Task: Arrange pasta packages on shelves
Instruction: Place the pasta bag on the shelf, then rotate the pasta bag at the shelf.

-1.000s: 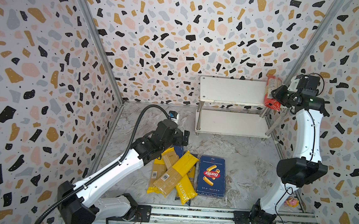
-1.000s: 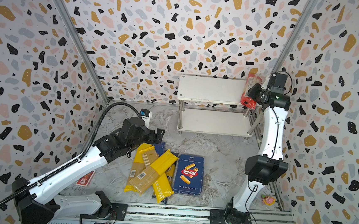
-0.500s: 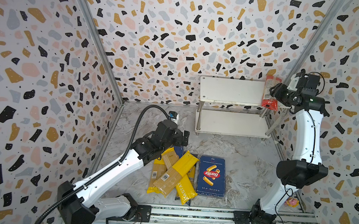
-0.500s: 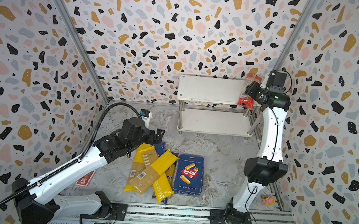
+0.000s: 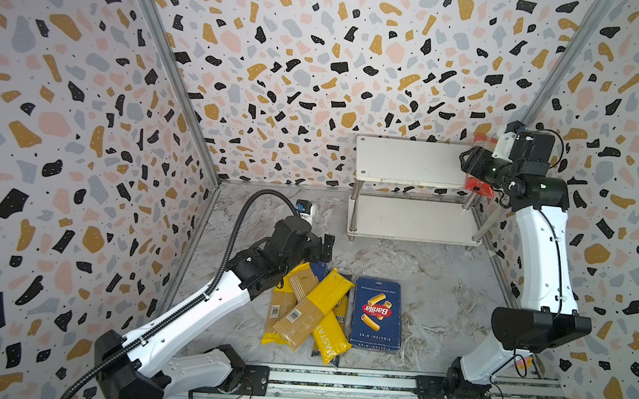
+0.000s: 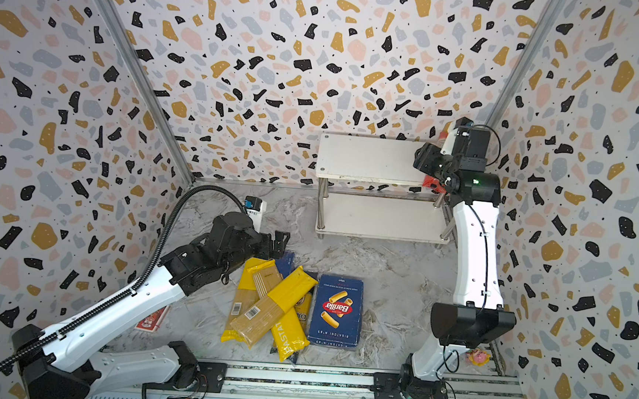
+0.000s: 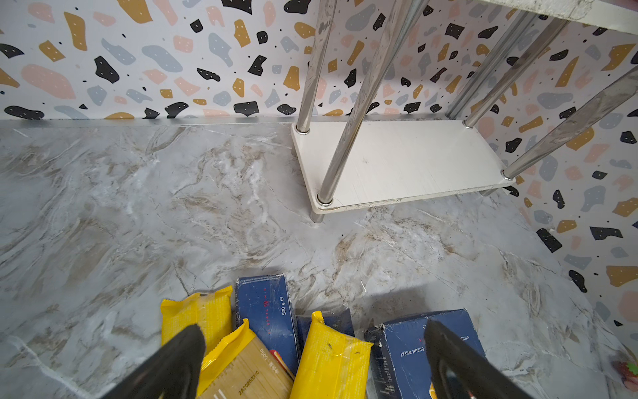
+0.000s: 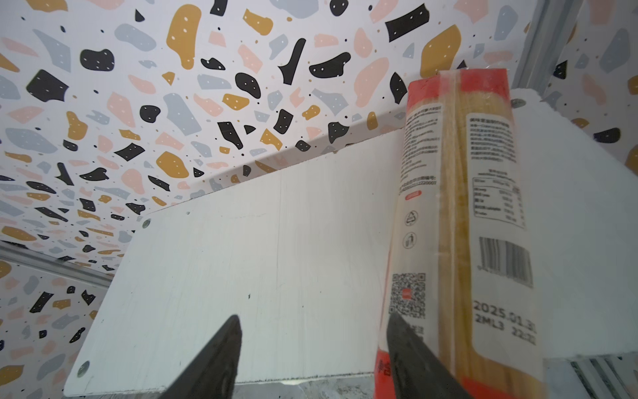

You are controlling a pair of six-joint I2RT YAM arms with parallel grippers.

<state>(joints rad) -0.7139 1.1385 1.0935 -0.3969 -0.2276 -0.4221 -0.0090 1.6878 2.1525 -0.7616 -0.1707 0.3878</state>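
The shelves (image 5: 409,160) stand at the back right, a white top board over a lower board (image 7: 397,162) on chrome legs. A red spaghetti bag (image 8: 455,224) lies along the top board's right end (image 5: 476,186). My right gripper (image 8: 314,317) is open over that board, with bare board between its fingers and the bag just outside one finger. The other pasta packages lie piled on the floor: yellow bags (image 5: 311,315), a slim blue box (image 7: 267,311) and the wide rigatoni box (image 5: 377,314). Above the pile's far end my left gripper (image 7: 310,326) hangs wide open and holds nothing.
A small red card (image 6: 152,317) lies on the floor under my left arm. A pink toy (image 6: 478,356) sits by my right arm's base. Patterned walls close in three sides, and a metal rail (image 5: 336,378) runs along the front.
My right gripper has opened and let go of the red bag, which now rests on the top board's right end. The left arm has barely moved.
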